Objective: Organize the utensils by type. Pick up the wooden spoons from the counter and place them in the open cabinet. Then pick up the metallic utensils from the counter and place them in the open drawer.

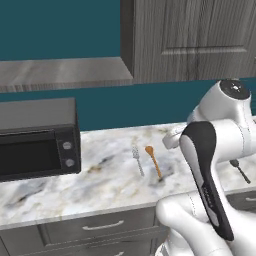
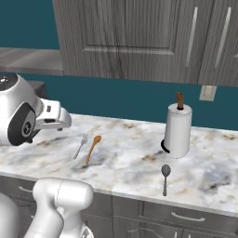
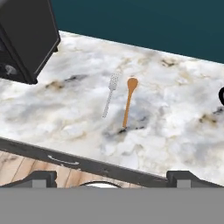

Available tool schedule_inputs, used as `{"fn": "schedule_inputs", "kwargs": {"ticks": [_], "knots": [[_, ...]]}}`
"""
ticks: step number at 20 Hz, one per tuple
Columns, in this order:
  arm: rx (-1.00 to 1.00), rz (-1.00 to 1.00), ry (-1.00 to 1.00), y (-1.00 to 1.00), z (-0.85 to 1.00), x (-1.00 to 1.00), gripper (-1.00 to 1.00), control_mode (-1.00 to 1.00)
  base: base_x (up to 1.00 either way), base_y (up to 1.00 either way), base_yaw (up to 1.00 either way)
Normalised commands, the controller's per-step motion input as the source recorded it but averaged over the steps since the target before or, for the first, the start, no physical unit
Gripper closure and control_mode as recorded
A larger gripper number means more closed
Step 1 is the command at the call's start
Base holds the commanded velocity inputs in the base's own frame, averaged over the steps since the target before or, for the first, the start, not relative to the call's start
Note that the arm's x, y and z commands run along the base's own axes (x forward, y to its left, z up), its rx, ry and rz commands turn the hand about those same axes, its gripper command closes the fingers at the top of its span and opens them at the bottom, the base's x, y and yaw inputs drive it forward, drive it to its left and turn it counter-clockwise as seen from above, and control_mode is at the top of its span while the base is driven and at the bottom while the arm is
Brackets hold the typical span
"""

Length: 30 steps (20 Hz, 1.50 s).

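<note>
Marble counter (image 3: 175, 100) ran under dark grey wall cabinets, and I took the orange-brown wooden spoon (image 3: 128, 101) as my landmark. It lay flat with its bowl toward the teal wall and its handle pointing at the counter's front edge. The silver fork (image 3: 110, 94) lay just beside it on the toaster-oven (image 1: 37, 137) side, nearly parallel, tines toward the wall, not touching it. A darker spoon (image 2: 165, 179) lay well apart on the other side, in front of a paper towel holder (image 2: 177, 130), close to the front edge. I could make out only 1 clearly wooden spoon; the dark 1 looked more metallic to me. The gripper (image 3: 111, 179) hung above and in front of the landmark spoon, fingers spread wide and holding nothing. My worry was the narrow gap between spoon and fork: coming down slightly off toward the fork could catch both, or flick the fork away. Both pieces are thin and lie flat, so a shallow pinch might slip off. Room was generous on the spoon's far side from the fork, with bare marble all around and the front edge a fair way off its handle tip.
</note>
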Motion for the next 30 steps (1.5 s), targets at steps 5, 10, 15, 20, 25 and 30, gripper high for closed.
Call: {"fn": "schedule_inputs", "kwargs": {"ticks": [5,10,15,20,25,30], "knots": [[-0.03,-0.21,0.11,-0.04,-0.61,0.59,-1.00,-1.00,0.00,0.00,0.00],[0.03,-0.09,0.18,-0.22,-0.66,0.70,-1.00,-1.00,0.00,0.00,0.00],[0.02,0.00,0.05,-0.17,-0.69,0.73,-1.00,-1.00,0.00,0.00,0.00],[0.01,0.00,0.02,-0.08,-0.61,0.84,-1.00,-1.00,0.00,0.00,0.00],[0.17,0.00,0.14,-0.03,-0.53,0.82,-1.00,-1.00,0.00,0.00,0.00],[0.04,0.00,0.12,0.01,-0.56,0.66,-1.00,-1.00,0.00,0.00,0.00]]}}
